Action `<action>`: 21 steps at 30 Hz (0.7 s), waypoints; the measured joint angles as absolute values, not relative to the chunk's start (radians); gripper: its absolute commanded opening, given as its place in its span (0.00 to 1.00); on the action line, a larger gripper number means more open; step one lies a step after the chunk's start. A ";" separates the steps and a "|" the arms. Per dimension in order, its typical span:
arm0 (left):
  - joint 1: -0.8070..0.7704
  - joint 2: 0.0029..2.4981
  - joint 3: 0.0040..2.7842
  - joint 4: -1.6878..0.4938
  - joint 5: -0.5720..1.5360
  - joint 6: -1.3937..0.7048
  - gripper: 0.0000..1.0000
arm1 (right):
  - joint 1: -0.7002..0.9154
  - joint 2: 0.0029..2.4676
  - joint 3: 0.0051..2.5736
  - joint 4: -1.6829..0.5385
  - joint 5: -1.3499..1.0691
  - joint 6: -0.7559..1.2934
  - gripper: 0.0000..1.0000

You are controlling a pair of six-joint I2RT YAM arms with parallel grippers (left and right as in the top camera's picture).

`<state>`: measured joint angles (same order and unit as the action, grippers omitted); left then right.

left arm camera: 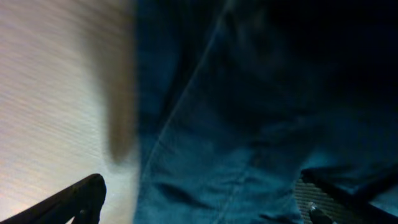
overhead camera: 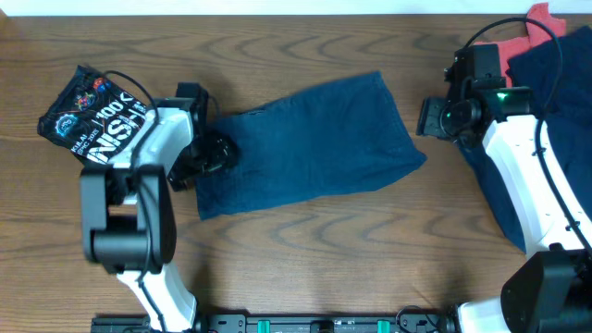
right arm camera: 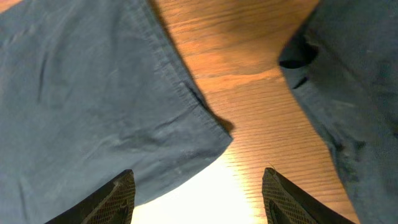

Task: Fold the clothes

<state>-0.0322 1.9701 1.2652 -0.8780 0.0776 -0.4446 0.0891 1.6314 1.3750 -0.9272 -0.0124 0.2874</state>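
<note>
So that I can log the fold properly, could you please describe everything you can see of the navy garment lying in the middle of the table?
The navy garment is soft, slightly wrinkled cloth with stitched seams and a hemmed edge, lying flat as a rough rectangle, tilted, on the wooden table. The open left claw sits over its left end; contact is unclear. Its right corner lies near the open right claw, apart.
</note>
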 measured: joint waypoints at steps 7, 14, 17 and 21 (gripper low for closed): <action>-0.023 2.003 1.291 -0.854 0.209 -0.403 0.14 | 0.159 1.632 1.375 -0.925 -0.028 0.217 0.38; -0.019 2.007 1.297 -0.859 0.269 -0.337 0.06 | 0.213 1.632 1.375 -0.883 -0.045 0.193 0.31; -0.019 2.003 1.297 -0.894 0.275 -0.324 0.06 | 0.216 1.635 1.375 -0.869 -0.065 0.189 0.25; -0.019 1.958 1.290 -0.991 0.261 -0.313 0.06 | 0.217 1.666 1.375 -0.859 -0.129 0.171 0.22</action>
<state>-0.0189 1.9575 1.2900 -0.9913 0.2611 -0.3126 0.2169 1.6657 1.3746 -0.8585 -0.1287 0.1711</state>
